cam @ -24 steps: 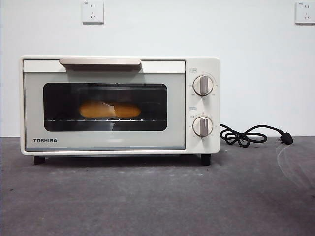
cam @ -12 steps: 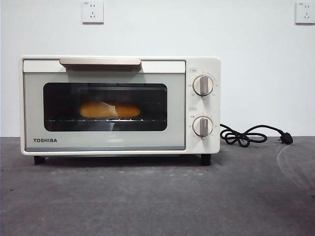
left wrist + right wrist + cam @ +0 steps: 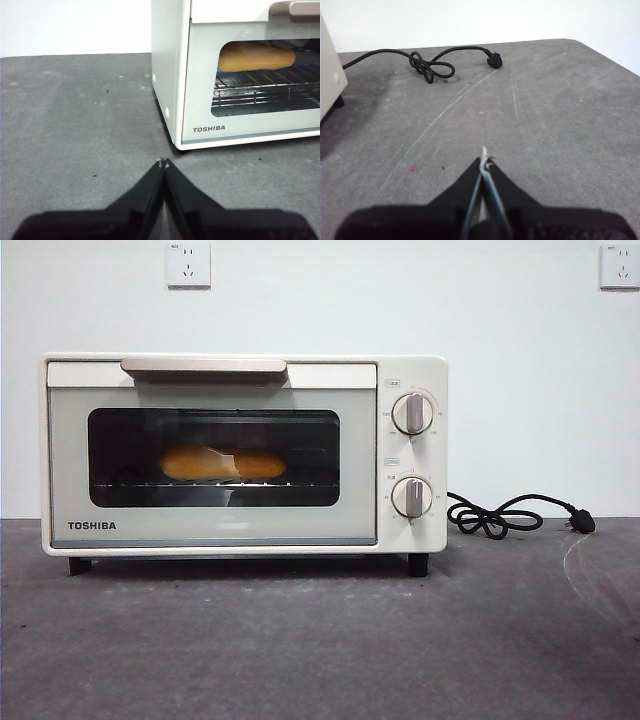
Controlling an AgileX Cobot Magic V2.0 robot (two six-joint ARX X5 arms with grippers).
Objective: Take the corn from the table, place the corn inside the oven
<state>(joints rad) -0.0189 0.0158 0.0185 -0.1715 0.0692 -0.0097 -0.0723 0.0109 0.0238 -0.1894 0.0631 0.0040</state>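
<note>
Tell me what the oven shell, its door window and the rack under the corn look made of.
Oven shell: probably painted metal, smooth cream satin. Door window: dark glass, faintly reflective. Rack under the corn: thin shiny wire, likely plated steel.

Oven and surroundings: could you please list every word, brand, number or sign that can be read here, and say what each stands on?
"TOSHIBA": on the oven door's lower left corner, readable in the front and left wrist views.
Markings around both knobs and the small labels above them: too small to read.
Tiny marks on the two wall sockets: too small to read.
Cord, table, corn: no text.
</note>
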